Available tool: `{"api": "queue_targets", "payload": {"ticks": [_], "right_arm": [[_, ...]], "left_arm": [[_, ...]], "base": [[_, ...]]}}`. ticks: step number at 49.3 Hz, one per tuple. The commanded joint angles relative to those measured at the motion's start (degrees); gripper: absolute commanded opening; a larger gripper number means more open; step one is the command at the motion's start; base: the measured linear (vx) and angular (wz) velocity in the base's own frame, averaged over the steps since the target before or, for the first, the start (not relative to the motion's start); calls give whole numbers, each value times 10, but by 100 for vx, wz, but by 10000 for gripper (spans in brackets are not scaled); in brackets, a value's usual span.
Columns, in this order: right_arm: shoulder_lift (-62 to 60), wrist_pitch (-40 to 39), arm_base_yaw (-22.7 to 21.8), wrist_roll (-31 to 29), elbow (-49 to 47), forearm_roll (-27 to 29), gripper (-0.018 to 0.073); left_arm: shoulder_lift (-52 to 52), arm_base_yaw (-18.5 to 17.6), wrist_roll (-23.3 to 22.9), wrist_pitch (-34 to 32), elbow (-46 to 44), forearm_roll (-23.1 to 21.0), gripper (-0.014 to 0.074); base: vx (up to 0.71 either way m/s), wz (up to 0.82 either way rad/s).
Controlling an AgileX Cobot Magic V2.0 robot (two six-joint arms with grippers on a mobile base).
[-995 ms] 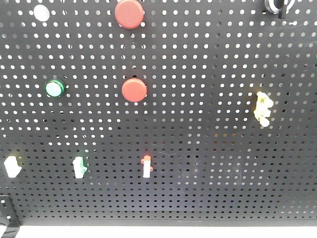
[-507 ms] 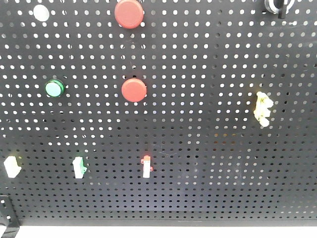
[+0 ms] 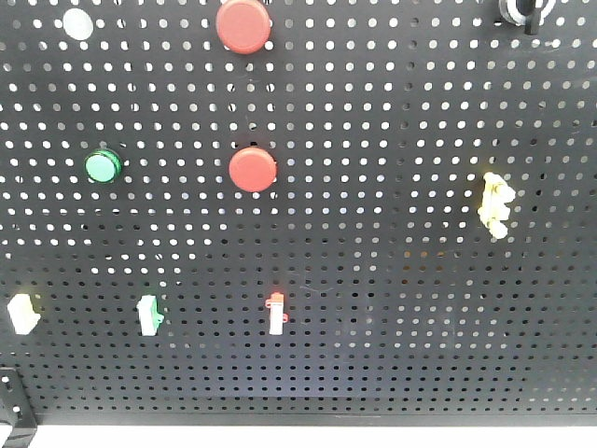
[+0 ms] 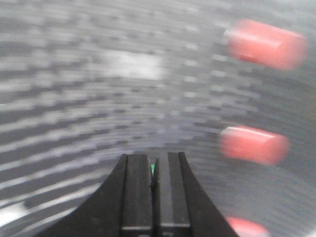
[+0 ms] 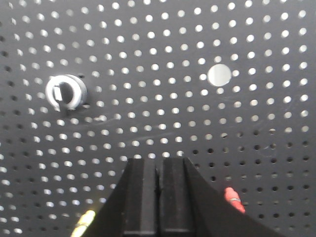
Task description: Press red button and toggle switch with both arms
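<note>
A black pegboard (image 3: 392, 280) fills the front view, and neither tool shows in that view. The left tool (image 4: 153, 170) is held with its fingers together, only a sliver left between them. Its view is badly smeared, so fine alignment cannot be judged from it. The right tool (image 5: 158, 173) is likewise closed, its fingers pressed flat against each other.

Two buttons are mounted left of the board's centre, the upper red button (image 3: 243, 25) at the top edge and the lower red button (image 3: 253, 169) beneath it. Which one is meant cannot be told. The red-tipped toggle switch (image 3: 276, 313) is fixed further down, below the lower red button.

Closed fingers are judged well suited as a blunt pusher. The button should be met square to its face, and the switch lever should be caught from the side rather than struck head-on.
</note>
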Motion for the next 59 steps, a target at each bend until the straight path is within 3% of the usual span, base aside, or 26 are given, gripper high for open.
{"api": "queue_targets", "payload": {"ticks": [1,8,27,46,54,59], "right_arm": [[1,-38,-2,-4,-19,3,-3],[1,-28,-2,-5,-19,3,-3],[1,-15,-2,-5,-19,3,-3],[1,-15,-2,-5,-19,3,-3],[1,-15,-2,-5,-19,3,-3],[1,-15,-2,-5,-19,3,-3]], "left_arm": [[36,-50,106,-38,-45,-107,1],[100,-91,130,-50,-122,-131,1],[220,-96,130,-30,-277,-131,1],[269,-95,130,-36,-310,-123,1],[261,-95,130,-50,-314,-94,1],[255,-86,98,-58,-314,-80,1]], "base": [[0,0],[0,0],[0,0],[0,0],[0,0],[0,0]]}}
